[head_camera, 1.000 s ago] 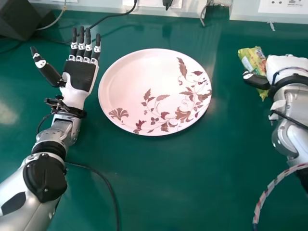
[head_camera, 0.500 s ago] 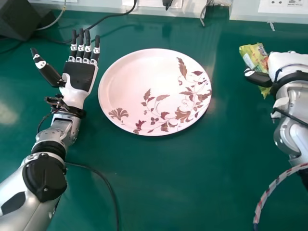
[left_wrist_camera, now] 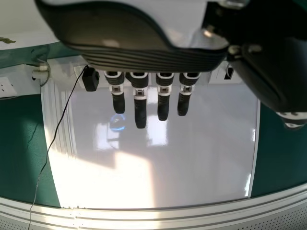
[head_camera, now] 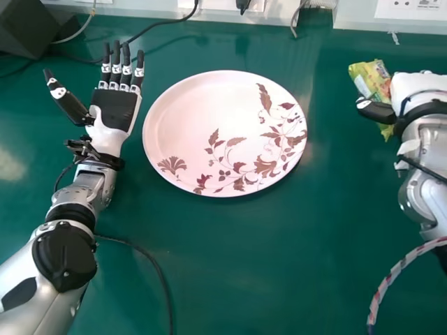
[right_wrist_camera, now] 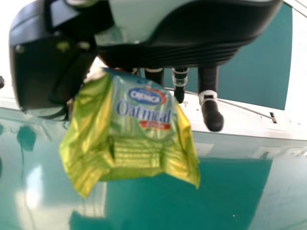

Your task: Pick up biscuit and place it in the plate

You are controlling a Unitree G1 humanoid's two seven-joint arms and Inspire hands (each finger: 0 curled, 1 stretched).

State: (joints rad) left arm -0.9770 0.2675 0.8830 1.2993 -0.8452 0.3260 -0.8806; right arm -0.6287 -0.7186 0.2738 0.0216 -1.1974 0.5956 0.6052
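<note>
The table is green and shiny. The biscuit packet is up near two o'clock from the plate, just held by the right hand. The thumb and some fingers pinch it, and its loose end hangs down. In the last second, hand and packet have gone a little way together, toward one o'clock. That looks like the lift. The packet moves with the hand, so the grip seems good, but it is no nearer to the plate. Next, the hand should go toward eight o'clock, over the plate, and let go. The packet could slip if the pinch is weak. The left hand stays at about nine o'clock, fingers straight and holding nothing.
</note>
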